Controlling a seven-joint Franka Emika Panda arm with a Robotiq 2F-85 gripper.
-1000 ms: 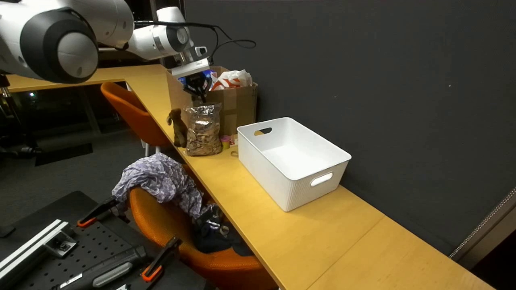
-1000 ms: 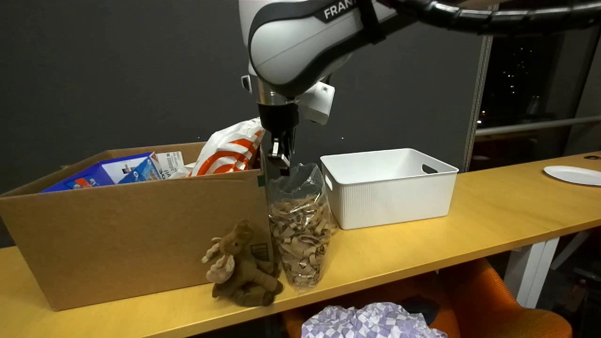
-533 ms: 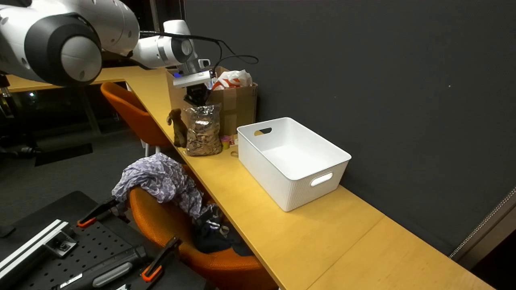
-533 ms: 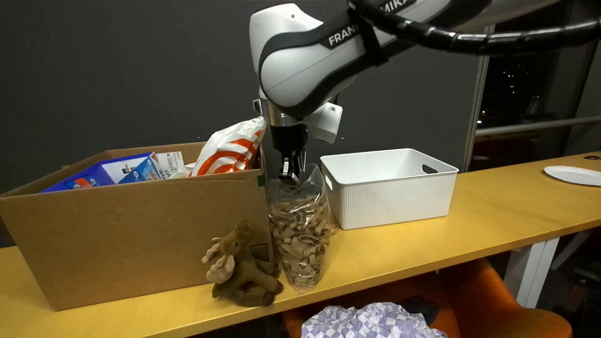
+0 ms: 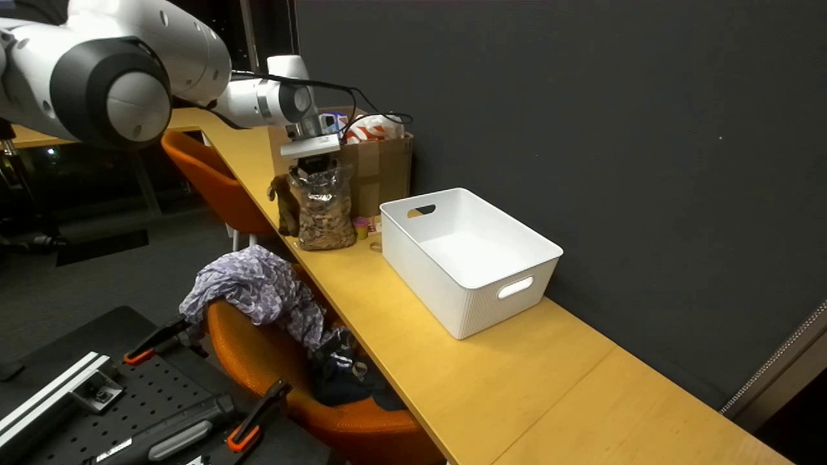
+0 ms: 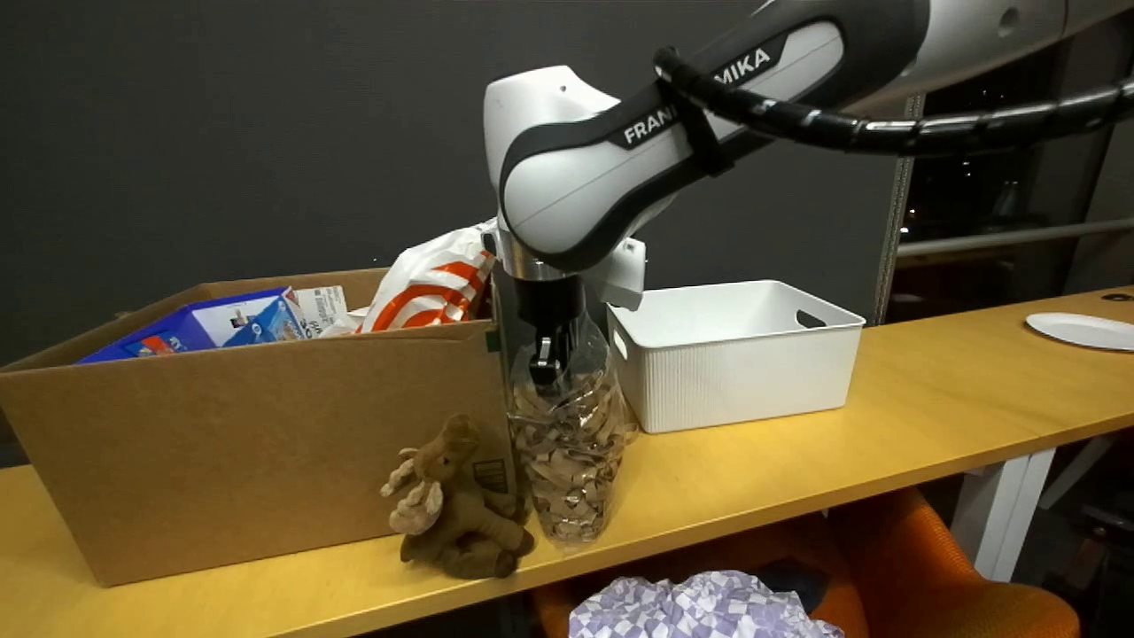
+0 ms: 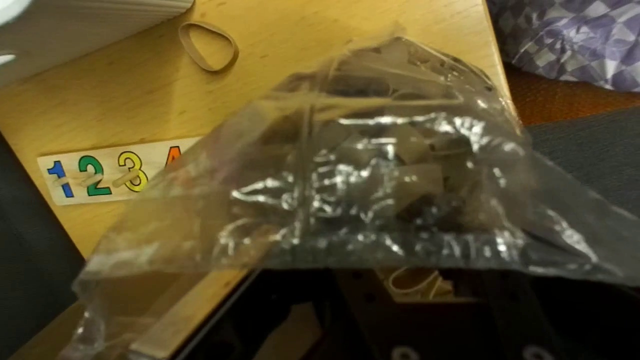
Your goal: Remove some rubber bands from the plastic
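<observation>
- End effector (image 6: 547, 365): appears spread, with rubber bands (image 6: 574, 478) visible in its gap in the wrist view; probably within the mouth of the plastic bag (image 7: 350, 200).
- Principal risk: film pinched together with the bands, since the slack mouth hangs close around the grasp.
- Secondary risk: bands tangling and rising as a clump, or caught film tipping the bag, which stands upright near the edge of the table (image 6: 753, 461).
- Position of the bands: packed inside the bag, just below the end effector; whether touching cannot be told.
- Farther off: a loose band (image 7: 190, 48) lies on the table, just beside the white bin (image 6: 744, 381).
</observation>
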